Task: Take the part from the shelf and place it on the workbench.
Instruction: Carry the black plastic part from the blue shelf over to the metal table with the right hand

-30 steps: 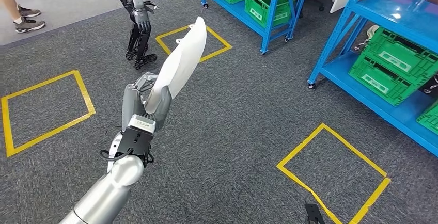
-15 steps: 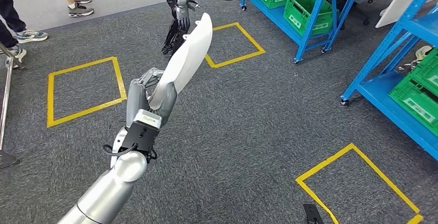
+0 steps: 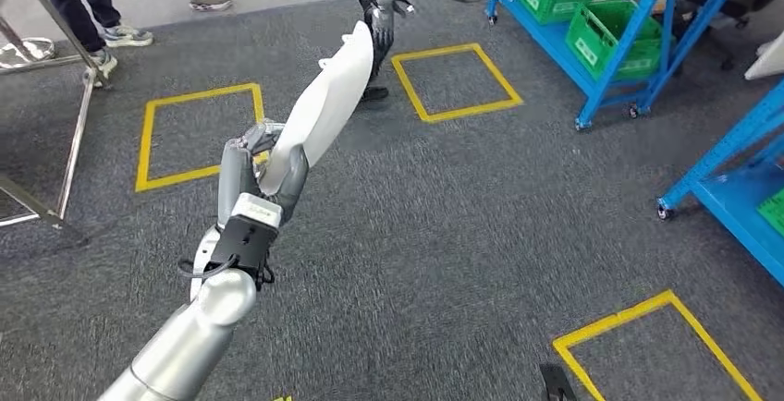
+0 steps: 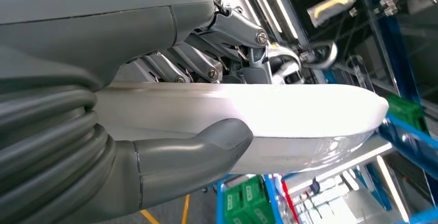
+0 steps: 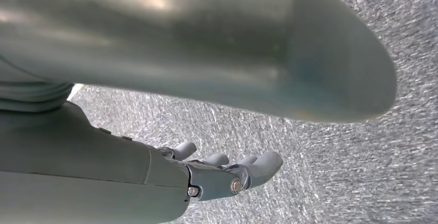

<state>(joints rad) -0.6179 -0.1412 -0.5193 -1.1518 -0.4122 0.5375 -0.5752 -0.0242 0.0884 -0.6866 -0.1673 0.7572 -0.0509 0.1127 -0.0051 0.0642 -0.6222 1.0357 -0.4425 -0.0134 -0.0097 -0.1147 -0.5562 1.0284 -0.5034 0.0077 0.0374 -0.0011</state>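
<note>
Upward, white part (image 3: pixel 331 101) clasped in left hand (image 3: pixel 259 175), right hand (image 5: pixel 227 175) slack, empty

Bright, even indoor light

The grey carpet (image 3: pixel 444 225) shows only faint shadows. Glare washes out the white part (image 4: pixel 289 113) in the left wrist view; the right wrist view is blurred up close, its carpet streaked.

Grey carpet (image 3: pixel 444 235) marked with yellow tape squares (image 3: pixel 456 80).
Blue shelving (image 3: pixel 610 13) with green crates (image 3: pixel 610 36) stands at two o'clock; metal table legs (image 3: pixel 74 133) at ten.
</note>
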